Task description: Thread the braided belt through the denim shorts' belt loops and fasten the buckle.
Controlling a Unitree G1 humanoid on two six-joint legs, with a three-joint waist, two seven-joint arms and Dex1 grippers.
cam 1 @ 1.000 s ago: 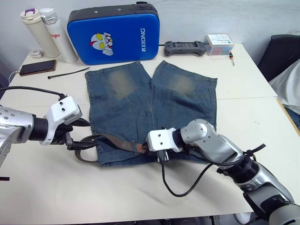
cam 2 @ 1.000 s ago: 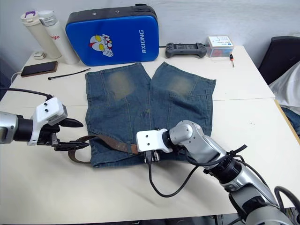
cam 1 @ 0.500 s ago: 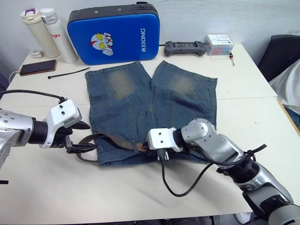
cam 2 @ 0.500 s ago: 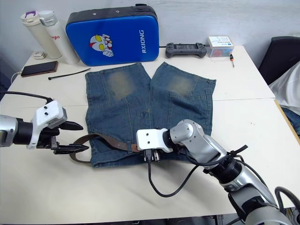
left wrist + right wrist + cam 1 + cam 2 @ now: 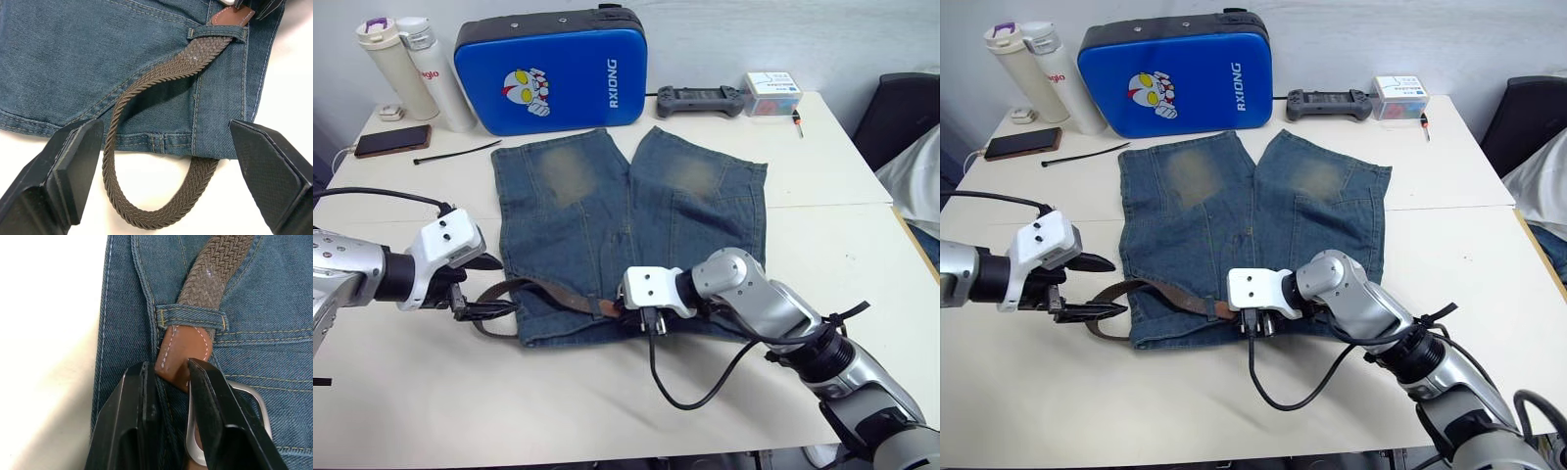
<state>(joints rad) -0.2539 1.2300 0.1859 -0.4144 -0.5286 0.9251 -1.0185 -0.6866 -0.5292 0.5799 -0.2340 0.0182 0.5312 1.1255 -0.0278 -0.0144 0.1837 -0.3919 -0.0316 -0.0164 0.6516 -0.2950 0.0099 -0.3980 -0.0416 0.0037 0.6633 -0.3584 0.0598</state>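
The denim shorts (image 5: 607,206) lie flat on the white table, waistband nearest me. The braided belt (image 5: 553,291) runs along the waistband, passes under one belt loop (image 5: 190,316) and curls off the shorts' left edge in a loose bend (image 5: 146,215). My right gripper (image 5: 171,369) is at mid-waistband (image 5: 649,318), partly open at the belt's tan leather end just beside the silver buckle (image 5: 252,399). My left gripper (image 5: 504,286) stands open at the shorts' left edge, its fingers (image 5: 73,161) on either side of the belt's bend without touching it.
Along the back stand a blue padded case (image 5: 548,69), two white bottles (image 5: 396,69), a phone (image 5: 391,140), a black cable tie (image 5: 455,152), a game controller (image 5: 700,98) and a small box (image 5: 771,93). A dark chair (image 5: 901,113) is off the right side.
My left gripper moved slightly toward me, then held still. The right gripper and the belt end have stayed where they were.
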